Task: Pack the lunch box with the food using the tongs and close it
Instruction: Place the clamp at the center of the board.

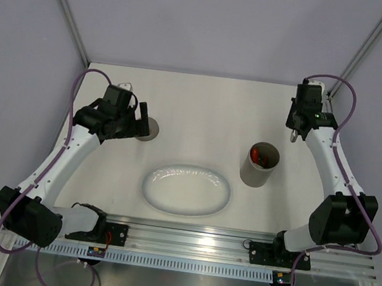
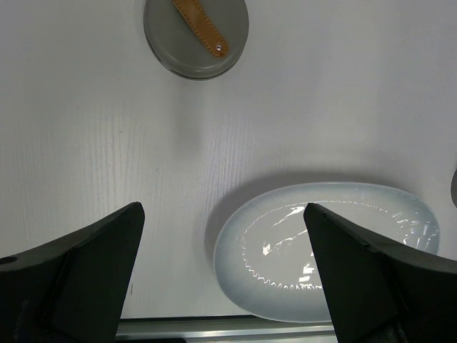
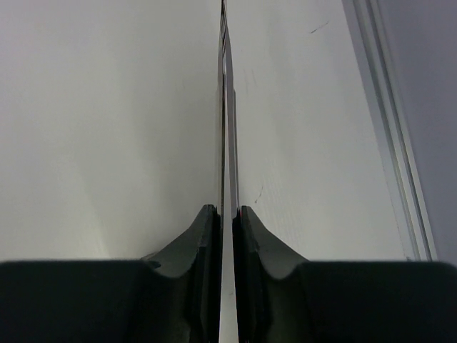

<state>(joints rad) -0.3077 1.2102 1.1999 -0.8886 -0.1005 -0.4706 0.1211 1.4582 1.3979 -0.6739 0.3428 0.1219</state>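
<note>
The left end effector [image 2: 221,209] hangs over the left side of the tabletop [image 1: 209,110] with its jaws spread wide and nothing between them. The round grey lid [image 2: 196,36] lies flat just beyond it, near the left edge, with its tan handle [image 2: 201,27] facing up. The white plate [image 2: 357,221] sits toward the near edge at the middle and looks bare, so packing seems finished and closing is the step in hand.

To do it well, the left end effector should centre over the handle, turn so the jaws cross the bar's short width, descend squarely and close on the bar, not on the lid's rim. It should lift the lid level and carry it rightward above the lunch box.

The lunch box [image 1: 256,173] stands upright on the right half of the tabletop with a red piece of food [image 1: 256,154] showing inside. If any food pokes above the rim, the lid will not seat.

At the far right corner the right end effector [image 3: 227,211] is clamped on the tongs [image 3: 226,107], squeezing their arms together, well away from the lid's path.
</note>
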